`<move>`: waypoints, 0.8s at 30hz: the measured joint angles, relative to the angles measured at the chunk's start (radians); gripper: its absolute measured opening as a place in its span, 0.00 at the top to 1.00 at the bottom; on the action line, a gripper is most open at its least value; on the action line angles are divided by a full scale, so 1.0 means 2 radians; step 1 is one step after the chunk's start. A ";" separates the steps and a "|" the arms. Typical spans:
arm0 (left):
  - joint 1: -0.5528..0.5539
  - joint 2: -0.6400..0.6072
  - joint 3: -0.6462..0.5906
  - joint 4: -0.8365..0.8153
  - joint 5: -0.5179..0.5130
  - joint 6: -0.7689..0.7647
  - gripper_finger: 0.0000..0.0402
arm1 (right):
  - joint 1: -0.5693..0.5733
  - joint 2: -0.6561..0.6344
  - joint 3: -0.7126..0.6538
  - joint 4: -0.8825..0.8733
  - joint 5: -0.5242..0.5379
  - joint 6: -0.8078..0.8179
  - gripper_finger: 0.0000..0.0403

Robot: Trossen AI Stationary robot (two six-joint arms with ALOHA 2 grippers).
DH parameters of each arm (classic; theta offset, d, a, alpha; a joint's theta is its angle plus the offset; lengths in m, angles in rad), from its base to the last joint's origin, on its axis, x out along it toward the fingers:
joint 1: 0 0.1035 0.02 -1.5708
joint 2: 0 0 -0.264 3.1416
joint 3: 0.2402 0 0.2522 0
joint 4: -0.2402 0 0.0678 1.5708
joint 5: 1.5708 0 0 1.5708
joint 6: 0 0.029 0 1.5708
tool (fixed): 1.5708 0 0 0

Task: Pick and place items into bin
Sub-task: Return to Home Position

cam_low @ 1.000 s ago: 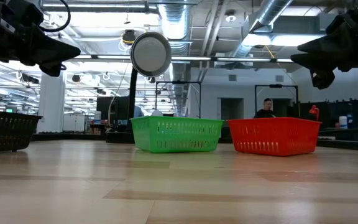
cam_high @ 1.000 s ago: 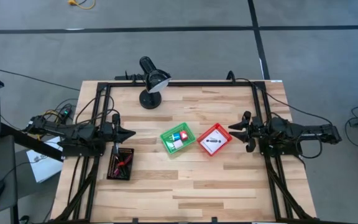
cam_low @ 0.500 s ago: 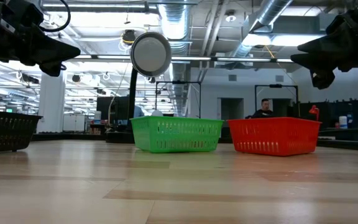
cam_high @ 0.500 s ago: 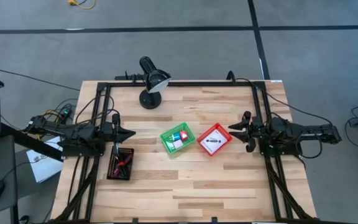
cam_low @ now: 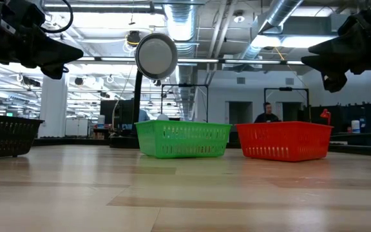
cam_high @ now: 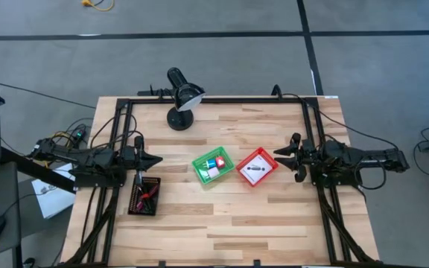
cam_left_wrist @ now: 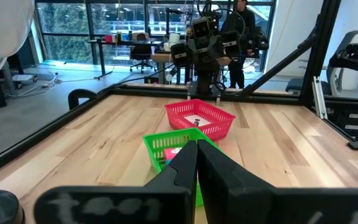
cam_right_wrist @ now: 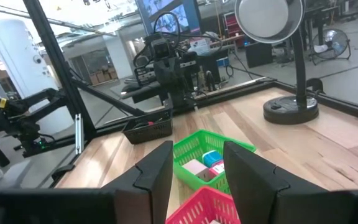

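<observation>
Nothing has shifted: left gripper (cam_high: 157, 160), 9 o'clock, pinched closed, empty; right gripper (cam_high: 277, 154), 3 o'clock, parted, empty — both seem parked home.

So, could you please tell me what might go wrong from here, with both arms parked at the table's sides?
The left pincer, shut, hangs just beside the black bin, which holds red and dark things; a low reach might clip its wall. The green bin and red bin sit nearly corner to corner, so nudging one could shift the other. The right pincer, open, points at the red bin and could snag its rim.
</observation>
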 joint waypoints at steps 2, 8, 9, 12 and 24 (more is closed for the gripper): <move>0.000 0.000 0.000 0.000 0.000 -0.002 1.00 | 0.000 0.000 0.000 0.000 0.000 0.000 0.67; 0.000 0.000 0.000 0.000 0.000 0.000 1.00 | 0.000 0.000 0.000 0.000 0.000 0.000 0.66; 0.000 0.000 0.000 0.000 0.000 0.000 1.00 | 0.000 0.000 0.000 0.000 0.000 0.000 0.66; 0.000 0.000 0.000 0.000 0.000 -0.005 1.00 | 0.000 0.000 0.000 0.000 0.000 0.000 0.66; 0.000 0.000 0.000 0.000 0.000 -0.002 1.00 | 0.000 0.000 0.000 0.000 0.000 0.000 0.66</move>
